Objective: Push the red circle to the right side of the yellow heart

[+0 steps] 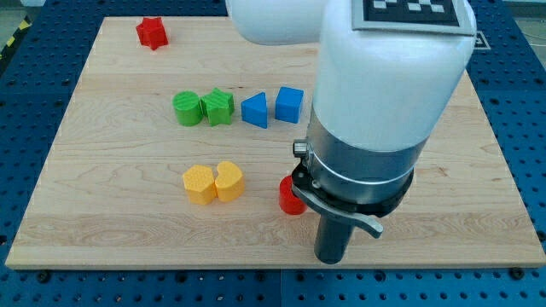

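- Our tip (331,258) sits near the view's bottom edge of the wooden board (111,222), at the lower end of the dark rod, right of centre.
- No pincer on this rig, so nothing to report as apart or together; just the rod.
- Red circle (290,198) is just up and to the view's left of our tip, partly hidden behind the arm's grey collar (363,175). Rod and block don't touch.
- Yellow heart (229,181) lies to the view's left of the red circle, a clear gap between them, roughly the same row.
- Yellow hexagon-like block (199,184) touches the heart on its left side.
- Farther up, one row, left to right: green cylinder (187,108), green star (217,107), blue triangle (255,111), blue cube (289,104). The two greens touch; the blues sit just beside each other.
- Farthest: red star (152,32) near the board's top left corner, well apart from everything.
- The white arm body (388,77) blocks our look at the board's upper right.
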Motion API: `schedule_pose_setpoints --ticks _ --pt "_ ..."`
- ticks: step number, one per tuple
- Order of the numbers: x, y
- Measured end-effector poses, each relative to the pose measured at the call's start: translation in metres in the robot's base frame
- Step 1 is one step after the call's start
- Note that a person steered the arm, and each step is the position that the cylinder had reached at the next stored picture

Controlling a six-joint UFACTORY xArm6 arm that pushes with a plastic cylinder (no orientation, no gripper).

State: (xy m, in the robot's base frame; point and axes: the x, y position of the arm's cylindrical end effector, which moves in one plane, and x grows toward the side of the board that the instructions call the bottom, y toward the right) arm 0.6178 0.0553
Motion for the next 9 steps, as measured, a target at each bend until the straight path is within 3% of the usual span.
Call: schedule_pose_setpoints --ticks 1,3,9 --pt "0.0 -0.001" --pt "-0.042 0.001" --pt "-0.056 -0.031"
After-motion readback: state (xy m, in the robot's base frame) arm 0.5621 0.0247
